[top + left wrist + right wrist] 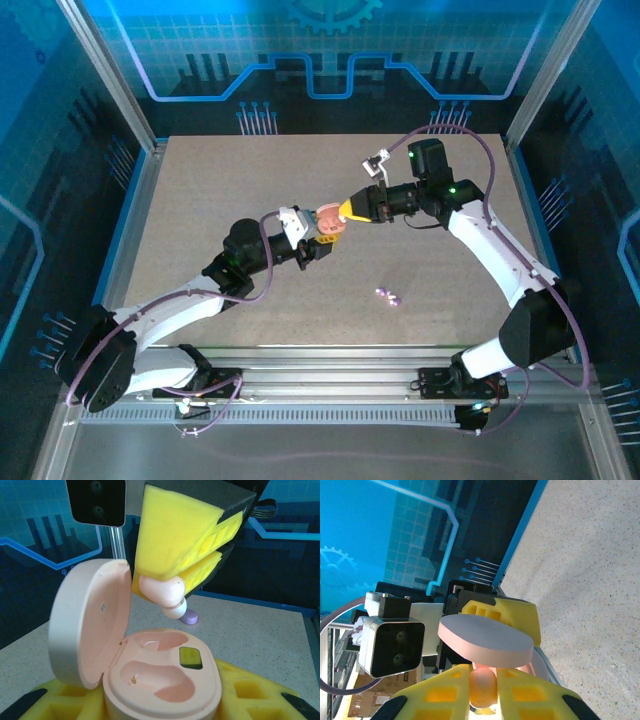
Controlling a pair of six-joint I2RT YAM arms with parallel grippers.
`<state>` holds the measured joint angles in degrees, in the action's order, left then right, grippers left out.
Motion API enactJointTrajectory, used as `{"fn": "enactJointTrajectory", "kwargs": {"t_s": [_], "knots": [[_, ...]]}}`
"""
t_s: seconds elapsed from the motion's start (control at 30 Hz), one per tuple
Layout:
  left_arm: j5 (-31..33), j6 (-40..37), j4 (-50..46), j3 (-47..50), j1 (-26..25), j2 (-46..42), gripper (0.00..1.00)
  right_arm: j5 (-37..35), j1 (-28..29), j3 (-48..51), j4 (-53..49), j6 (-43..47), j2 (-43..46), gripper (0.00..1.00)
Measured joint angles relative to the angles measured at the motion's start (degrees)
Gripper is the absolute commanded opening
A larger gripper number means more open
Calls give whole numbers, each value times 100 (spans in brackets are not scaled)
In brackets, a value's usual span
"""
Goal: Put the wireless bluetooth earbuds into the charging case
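Jaws of the right gripper (pixel 348 210) are clamped on a pinkish earbud (pixel 167 597), pinched between the yellow pads. Those of the left gripper (pixel 318 246) are closed around the base of the open charging case (pixel 162 680), its cavities facing up.

In the left wrist view the earbud hangs just above the case without touching it, and the two empty sockets (pixel 160 646) lie toward 6 o'clock from it. Its long axis is tilted, running from 11 to 5 o'clock, with the rounded tip lowest. The lid (pixel 87 625) stands upright at 9 o'clock, close beside the earbud.

The coming move looks like a short drop toward 6 o'clock into the rear socket, matching the tilt to the cavity and keeping off the lid.

In the top view, lilac earbuds (pixel 388 295) lie on the table (pixel 250 180) at 5 o'clock from the case, nearer the right arm.
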<state>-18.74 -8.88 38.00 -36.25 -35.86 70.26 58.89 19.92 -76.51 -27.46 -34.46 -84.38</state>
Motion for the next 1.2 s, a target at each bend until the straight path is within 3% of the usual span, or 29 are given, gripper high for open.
{"fn": "enactJointTrajectory", "kwargs": {"t_s": [1.2], "knots": [[105, 302, 94, 0, -66, 140, 36, -520, 157, 142, -35, 238, 4, 20]]}}
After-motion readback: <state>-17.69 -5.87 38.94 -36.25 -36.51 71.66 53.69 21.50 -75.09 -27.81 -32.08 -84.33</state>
